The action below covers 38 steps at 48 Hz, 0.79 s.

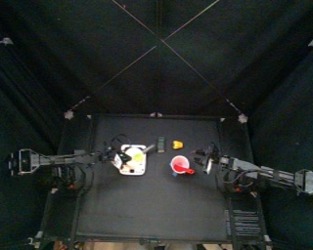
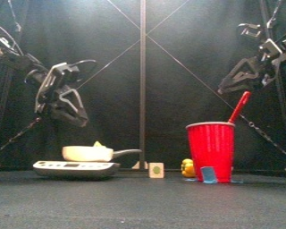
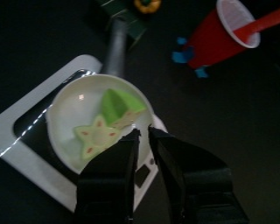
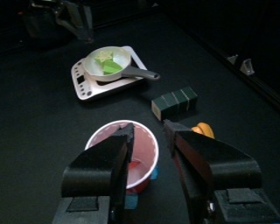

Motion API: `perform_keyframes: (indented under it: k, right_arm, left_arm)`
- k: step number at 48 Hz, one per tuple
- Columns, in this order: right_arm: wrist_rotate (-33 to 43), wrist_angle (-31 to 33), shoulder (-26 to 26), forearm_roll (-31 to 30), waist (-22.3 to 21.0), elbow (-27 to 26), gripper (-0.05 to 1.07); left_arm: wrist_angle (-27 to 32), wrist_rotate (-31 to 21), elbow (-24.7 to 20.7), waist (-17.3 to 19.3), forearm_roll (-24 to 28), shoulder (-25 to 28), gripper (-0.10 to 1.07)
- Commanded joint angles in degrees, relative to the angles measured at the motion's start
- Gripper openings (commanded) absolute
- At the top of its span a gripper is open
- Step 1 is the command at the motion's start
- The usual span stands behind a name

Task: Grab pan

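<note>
The pan (image 2: 89,154) is a white bowl-shaped pan with a dark handle (image 2: 128,153), holding green pieces and a pale star. It rests on a white flat base (image 2: 69,167) left of the table's middle. In the left wrist view the pan (image 3: 98,112) lies just beyond my left gripper (image 3: 146,138), whose jaws stand open over its near rim. From the front, the left gripper (image 2: 76,114) hangs well above the pan, not touching it. My right gripper (image 4: 150,131) is open, high over a red cup (image 4: 129,164).
The red cup (image 2: 210,152) with a red spoon (image 2: 238,106) stands right of the pan. A yellow piece (image 2: 189,167) lies behind the cup, and blue pieces (image 2: 213,173) lie at the cup's foot. A dark green block (image 4: 175,102) sits behind the cup.
</note>
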Motion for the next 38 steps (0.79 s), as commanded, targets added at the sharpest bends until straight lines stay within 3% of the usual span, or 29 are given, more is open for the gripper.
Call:
perform_keyframes:
  k: [1, 12, 20, 31, 38]
  right_arm:
    - [0.1, -0.9, 0.4, 0.5, -0.3, -0.9, 0.74]
    - [0.2, 2.7, -0.2, 2.6, 0.1, -0.7, 0.74]
    - [0.2, 5.9, -0.3, 4.6, 0.3, -3.6, 0.74]
    - [0.3, 5.9, 0.8, 6.7, 0.9, -5.1, 0.74]
    - [0.2, 6.2, 0.8, 9.1, 0.9, -6.2, 0.74]
  left_arm:
    - [-4.0, 0.2, -0.2, -1.7, 0.8, -1.1, 0.61]
    - [-8.9, 0.7, 2.3, -5.5, 3.9, -2.8, 0.61]
    - [-10.5, 4.5, 2.6, -5.9, 6.8, -3.7, 0.6]
    - [-10.8, 11.5, 2.5, -6.5, 6.5, -5.2, 0.6]
    - [-10.4, 14.2, 2.5, -6.0, 2.7, -5.3, 0.6]
